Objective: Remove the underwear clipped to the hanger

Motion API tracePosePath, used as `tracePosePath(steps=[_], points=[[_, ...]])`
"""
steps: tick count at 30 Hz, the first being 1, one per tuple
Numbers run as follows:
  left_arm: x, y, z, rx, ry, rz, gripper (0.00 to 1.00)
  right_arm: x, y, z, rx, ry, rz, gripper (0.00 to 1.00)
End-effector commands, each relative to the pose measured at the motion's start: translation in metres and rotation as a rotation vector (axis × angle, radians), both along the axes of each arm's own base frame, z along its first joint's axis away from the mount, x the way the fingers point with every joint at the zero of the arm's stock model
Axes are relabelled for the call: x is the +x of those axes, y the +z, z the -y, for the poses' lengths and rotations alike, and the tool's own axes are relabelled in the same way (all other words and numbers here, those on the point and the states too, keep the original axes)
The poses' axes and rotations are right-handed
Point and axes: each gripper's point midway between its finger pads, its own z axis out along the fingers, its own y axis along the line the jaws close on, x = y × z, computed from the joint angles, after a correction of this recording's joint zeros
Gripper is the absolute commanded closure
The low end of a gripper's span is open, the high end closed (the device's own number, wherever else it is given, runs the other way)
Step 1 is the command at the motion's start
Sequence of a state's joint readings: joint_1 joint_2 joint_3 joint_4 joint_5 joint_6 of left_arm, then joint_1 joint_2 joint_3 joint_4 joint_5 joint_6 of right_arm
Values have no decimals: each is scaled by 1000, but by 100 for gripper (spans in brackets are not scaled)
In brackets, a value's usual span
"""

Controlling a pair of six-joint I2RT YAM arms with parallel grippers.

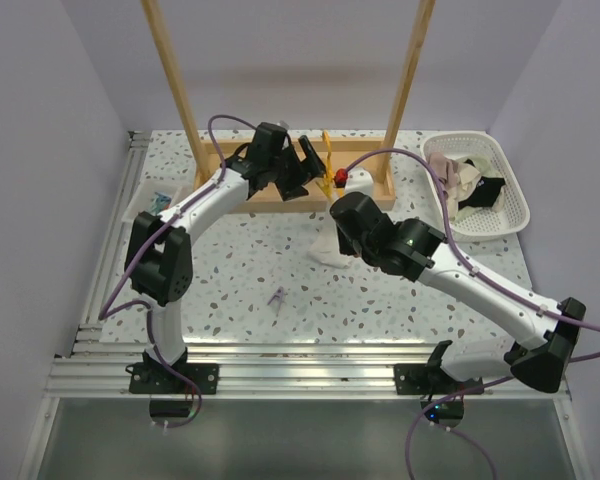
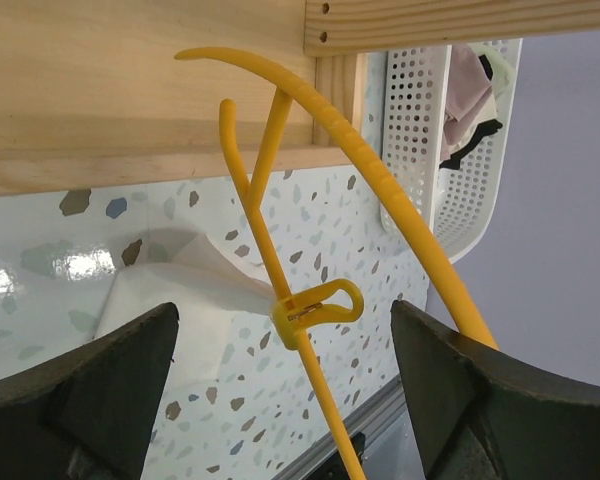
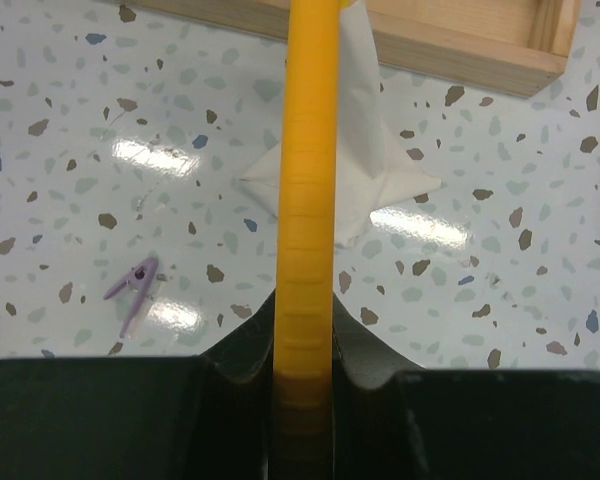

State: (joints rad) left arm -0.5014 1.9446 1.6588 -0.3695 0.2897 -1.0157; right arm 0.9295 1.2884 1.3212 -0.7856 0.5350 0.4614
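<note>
speckled terrazzo table [image 1: 280, 262], stuff on it: wooden rack base [image 1: 310, 203] at back, white slotted basket [image 1: 520, 190] back right, lil purple clip [image 1: 277, 299] nearer front; limp underwear hanging from yellow hanger above table
</note>
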Motion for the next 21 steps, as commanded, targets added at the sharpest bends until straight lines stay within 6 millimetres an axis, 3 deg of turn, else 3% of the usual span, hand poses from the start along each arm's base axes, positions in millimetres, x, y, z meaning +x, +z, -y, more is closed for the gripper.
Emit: tracePosePath(steps=[1,5,21], points=[[7,34,1,13,3,111,9,9,32,-15,100,-22,75,100],[10,27,1,61,15,126,15,8,34,-19,107,-16,76,100],[9,17,0,89,-2,116,79,7,37,-22,99,-13,86,100]])
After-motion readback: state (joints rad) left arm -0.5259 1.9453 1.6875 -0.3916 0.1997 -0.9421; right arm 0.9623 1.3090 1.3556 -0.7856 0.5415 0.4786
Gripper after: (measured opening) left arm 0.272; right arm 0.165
